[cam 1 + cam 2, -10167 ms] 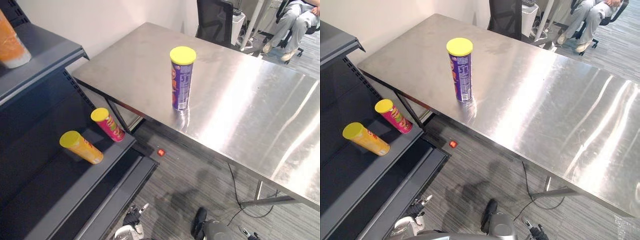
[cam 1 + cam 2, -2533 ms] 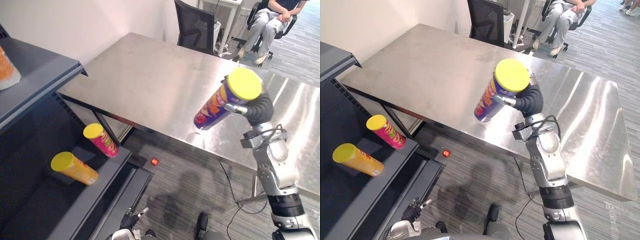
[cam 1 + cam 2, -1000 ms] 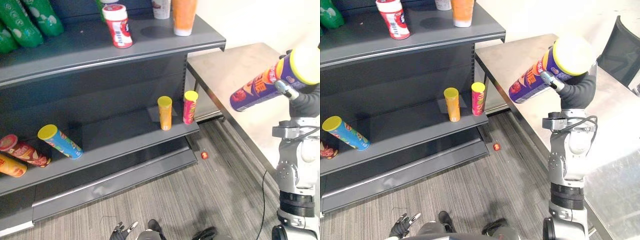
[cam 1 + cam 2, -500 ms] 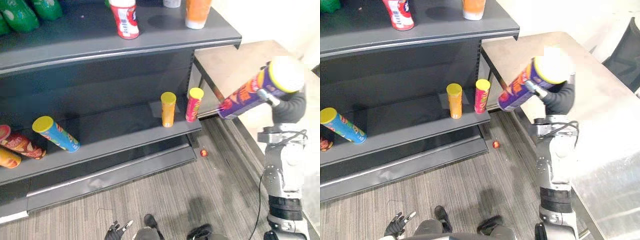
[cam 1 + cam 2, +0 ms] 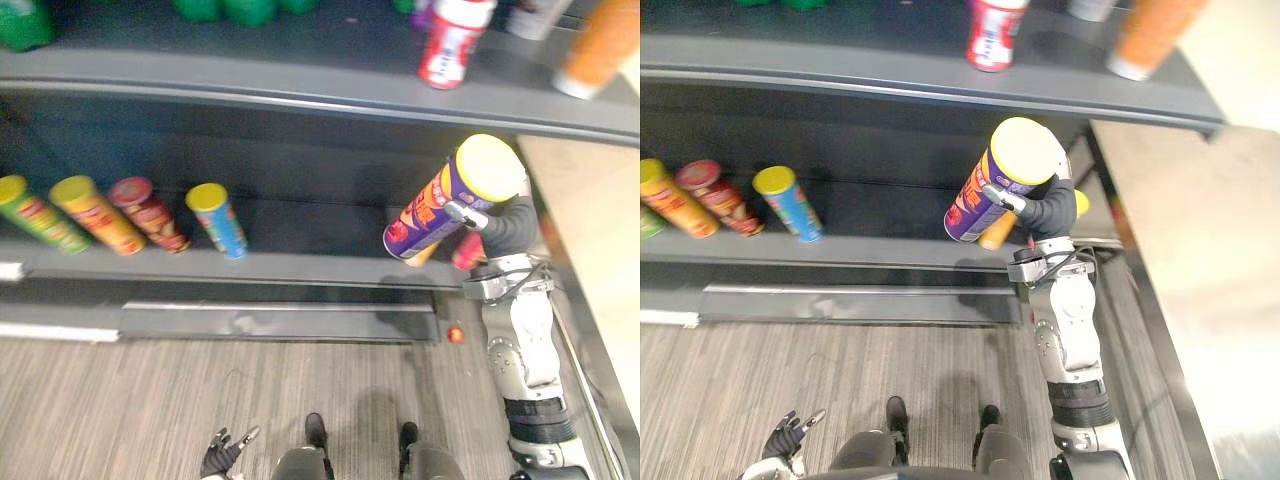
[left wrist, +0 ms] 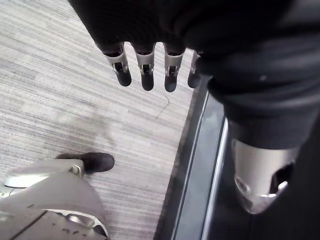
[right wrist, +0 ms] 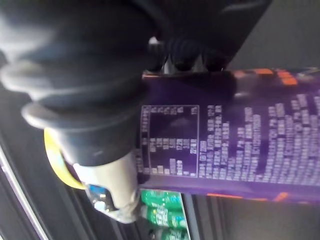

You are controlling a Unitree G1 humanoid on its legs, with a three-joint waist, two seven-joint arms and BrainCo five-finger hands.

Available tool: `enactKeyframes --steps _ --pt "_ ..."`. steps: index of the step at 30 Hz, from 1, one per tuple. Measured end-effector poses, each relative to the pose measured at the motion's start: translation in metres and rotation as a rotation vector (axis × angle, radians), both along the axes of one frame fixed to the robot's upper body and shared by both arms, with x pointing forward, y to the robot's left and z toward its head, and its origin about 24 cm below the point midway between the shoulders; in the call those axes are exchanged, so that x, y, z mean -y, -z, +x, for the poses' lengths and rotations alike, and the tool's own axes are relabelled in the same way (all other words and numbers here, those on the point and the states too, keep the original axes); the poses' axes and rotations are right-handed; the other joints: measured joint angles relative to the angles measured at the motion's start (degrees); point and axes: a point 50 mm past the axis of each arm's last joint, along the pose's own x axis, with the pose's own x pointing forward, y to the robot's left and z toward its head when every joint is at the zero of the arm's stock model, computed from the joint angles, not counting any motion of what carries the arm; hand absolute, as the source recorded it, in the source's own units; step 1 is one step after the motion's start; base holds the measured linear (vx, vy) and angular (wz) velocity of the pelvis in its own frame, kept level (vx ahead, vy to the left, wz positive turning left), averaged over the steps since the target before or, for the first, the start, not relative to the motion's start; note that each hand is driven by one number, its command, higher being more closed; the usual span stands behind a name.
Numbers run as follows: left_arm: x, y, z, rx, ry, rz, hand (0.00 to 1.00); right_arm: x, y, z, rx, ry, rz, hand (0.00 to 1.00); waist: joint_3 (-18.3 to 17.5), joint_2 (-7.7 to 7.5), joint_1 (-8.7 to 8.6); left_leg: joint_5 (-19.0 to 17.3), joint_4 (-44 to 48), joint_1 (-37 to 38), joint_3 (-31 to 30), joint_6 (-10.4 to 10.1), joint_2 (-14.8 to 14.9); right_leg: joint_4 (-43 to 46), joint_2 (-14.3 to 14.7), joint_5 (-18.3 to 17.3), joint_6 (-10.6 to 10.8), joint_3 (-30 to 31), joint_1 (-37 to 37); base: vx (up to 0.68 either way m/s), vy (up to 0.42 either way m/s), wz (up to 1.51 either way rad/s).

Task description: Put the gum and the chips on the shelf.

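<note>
The right hand [image 5: 1045, 212] had its fingers wrapped round the purple chips can [image 5: 980, 205], close to its yellow-lidded end. It held the can tilted in the air in front of the right end of the lower shelf [image 5: 300, 264], base pointing toward the shelf but not resting on it. As I judged it, the chips had been brought to the shelf but not yet put down; setting the can on the board and letting go was left to do. Just behind it were an orange can [image 5: 998, 235] and a pink can [image 5: 467, 252], so the free room lay to the left, between them and the blue can [image 5: 218, 222] further along. The gum I could not pick out for sure. A red-and-white canister [image 5: 452, 42] stood on the upper shelf [image 5: 250, 80], and a small red thing [image 5: 456, 335] lay on the floor by the shelf's foot. Whether either was the gum I could not tell. The left hand [image 6: 146, 72] hung low over the floor, fingers loose and holding nothing.
</note>
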Motion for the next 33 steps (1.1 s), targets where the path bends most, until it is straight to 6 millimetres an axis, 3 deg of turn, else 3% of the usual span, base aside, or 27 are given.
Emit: enactKeyframes --steps 2,5,8,10,12,16,25,29,33 --pt "-0.002 0.001 -0.004 -0.01 -0.019 -0.001 0.0 -0.006 0.001 0.0 -0.003 -0.023 0.003 1.0 0.0 -0.39 0.5 -0.1 0.5 -0.1 -2.0 -1.4 -0.1 -1.8 -0.2 0.2 1.7 -1.0 1.5 0.16 -0.14 0.83" --pt "0.007 0.007 -0.013 -0.031 -0.069 -0.049 0.0 -0.012 0.002 -0.002 -0.007 -0.043 0.03 1.0 0.1 0.0 0.24 0.3 -0.5 -0.1 -3.2 -3.5 2.5 -6.0 2.0 0.1 1.5 -4.4 4.4 0.13 -0.178 0.34" --pt "0.019 0.009 -0.008 -0.024 -0.071 -0.084 0.0 -0.005 0.012 -0.007 -0.041 -0.021 0.048 1.0 0.2 0.12 -0.78 0.1 -2.0 -0.2 -4.9 -4.9 4.1 -8.1 3.1 -0.5 0.5 -8.2 7.0 0.07 -0.151 0.52" --pt "0.02 0.008 -0.002 -0.012 -0.065 -0.085 0.0 -0.002 0.015 -0.013 -0.048 -0.01 0.057 1.0 0.3 0.74 -2.39 0.1 -2.4 -0.2 -1.0 -4.7 5.8 -8.1 3.1 -0.8 0.1 -11.3 8.2 0.04 -0.073 0.79" --pt "0.022 0.008 0.003 0.0 -0.054 -0.088 0.0 0.0 0.017 -0.018 -0.049 -0.005 0.056 1.0 0.2 1.54 -3.56 2.6 -2.7 -0.2 3.1 -4.7 7.2 -8.1 2.9 -1.2 0.3 -13.6 8.9 0.05 0.001 0.63" --pt "0.024 0.007 0.008 0.003 -0.015 -0.083 0.0 -0.01 0.021 -0.022 -0.057 -0.06 0.041 1.0 0.2 1.61 -3.21 4.4 -4.2 -0.1 1.8 -4.6 5.3 -7.9 1.4 -1.8 0.5 -14.6 8.9 0.03 0.054 0.25" --pt "0.025 0.005 0.017 -0.017 0.118 -0.021 0.0 -0.032 0.03 -0.022 -0.096 -0.138 0.003 1.0 0.1 1.84 -3.28 5.5 -4.7 -2.9 1.2 -4.3 4.5 -9.0 0.8 -1.8 0.5 -15.0 7.1 -0.03 0.032 0.04" --pt "0.033 0.0 0.034 0.016 0.185 0.003 0.0 -0.04 0.049 -0.014 -0.194 -0.143 -0.008 1.0 0.3 2.32 -3.18 7.0 -4.7 -5.2 0.1 -4.4 4.6 -8.6 0.9 -1.8 0.5 -16.0 5.2 -0.06 0.002 0.11" --pt "0.045 -0.011 0.061 0.106 0.26 0.019 0.0 -0.053 0.04 -0.008 -0.158 -0.17 -0.055 1.0 1.2 3.67 -3.06 8.1 -4.7 -8.1 -0.6 -4.3 4.8 -7.2 0.9 -1.6 0.7 -16.5 2.1 -0.08 0.016 0.09"
